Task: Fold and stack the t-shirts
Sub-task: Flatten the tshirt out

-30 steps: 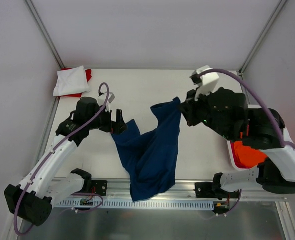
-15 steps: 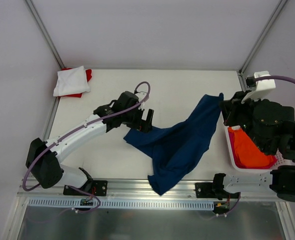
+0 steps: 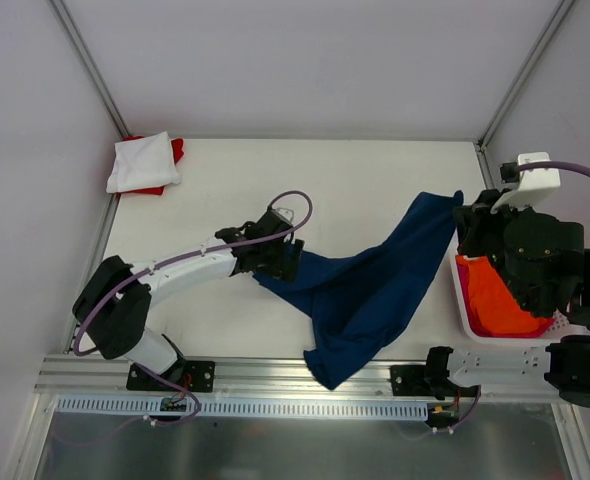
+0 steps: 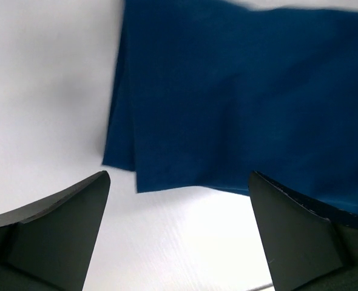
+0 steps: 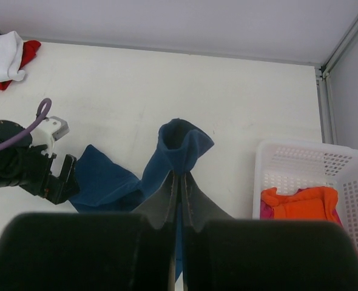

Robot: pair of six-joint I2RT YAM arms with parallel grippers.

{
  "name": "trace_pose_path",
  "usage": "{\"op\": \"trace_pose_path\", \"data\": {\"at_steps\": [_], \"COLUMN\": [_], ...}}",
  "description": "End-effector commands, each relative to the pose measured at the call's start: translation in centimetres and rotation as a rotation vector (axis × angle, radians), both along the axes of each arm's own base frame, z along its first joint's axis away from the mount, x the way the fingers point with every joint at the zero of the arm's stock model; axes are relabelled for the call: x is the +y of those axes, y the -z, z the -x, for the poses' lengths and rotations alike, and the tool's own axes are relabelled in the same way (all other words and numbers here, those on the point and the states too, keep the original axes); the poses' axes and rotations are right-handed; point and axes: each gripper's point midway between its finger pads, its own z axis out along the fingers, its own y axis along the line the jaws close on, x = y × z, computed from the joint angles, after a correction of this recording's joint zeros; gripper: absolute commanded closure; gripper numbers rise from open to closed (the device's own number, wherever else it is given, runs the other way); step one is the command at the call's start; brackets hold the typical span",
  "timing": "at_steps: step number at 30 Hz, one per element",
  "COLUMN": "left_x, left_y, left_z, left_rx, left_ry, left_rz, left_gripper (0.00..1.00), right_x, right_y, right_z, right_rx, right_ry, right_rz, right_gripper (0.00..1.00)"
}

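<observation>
A navy blue t-shirt (image 3: pixel 370 290) stretches from the table's front middle up to the right. My right gripper (image 5: pixel 180 174) is shut on a bunched corner of the navy shirt (image 5: pixel 182 142) and holds it above the table beside the basket. My left gripper (image 3: pixel 287 262) stands open low over the table at the shirt's left edge. In the left wrist view the cloth (image 4: pixel 239 91) lies just past the fingertips, with nothing between them. A folded white t-shirt (image 3: pixel 140 160) lies on a red one (image 3: pixel 176 150) at the back left corner.
A white lattice basket (image 5: pixel 300 156) stands at the table's right edge and holds an orange t-shirt (image 3: pixel 490 300) and a bit of magenta cloth (image 5: pixel 264 210). The shirt's lower end hangs over the front rail (image 3: pixel 235 372).
My right gripper has carried the shirt's corner from the table's middle to the right, next to the basket. The left arm has reached right after the trailing cloth, its gripper still open.
</observation>
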Motion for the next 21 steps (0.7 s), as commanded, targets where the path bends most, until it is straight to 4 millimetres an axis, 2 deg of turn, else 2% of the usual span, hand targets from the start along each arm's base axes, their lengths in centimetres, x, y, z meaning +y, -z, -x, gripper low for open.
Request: {"op": "trace_pose_path", "data": {"at_steps": [1, 4, 8, 15, 21], "left_x": [2.7, 3.6, 3.3, 0.8, -0.1], "left_y": [1.7, 2.7, 3.2, 1.9, 2.0], "left_z": [0.0, 0.6, 1.3, 1.3, 1.3], "left_rx": [-0.029, -0.052, -0.057, -0.099, -0.086], "left_ry": [-0.215, -0.326, -0.358, -0.322, -0.304], "left_rz": [-0.056, -0.023, 0.059, 0.230, 0.255], "left_gripper": [0.01, 0.01, 0.01, 0.01, 0.01], "right_x": [-0.9, -0.9, -1.1, -0.9, -0.3], "right_y": [0.3, 0.6, 0.8, 1.3, 1.9], "right_z": [-0.1, -0.1, -0.1, -0.2, -0.3], "right_rx": [-0.008, -0.003, -0.004, 0.005, 0.019], "right_ry": [0.044, 0.043, 0.049, 0.052, 0.050], "right_rz": [0.002, 0.003, 0.002, 0.009, 0.024], "right_gripper": [1.00, 1.00, 1.00, 1.00, 1.00]}}
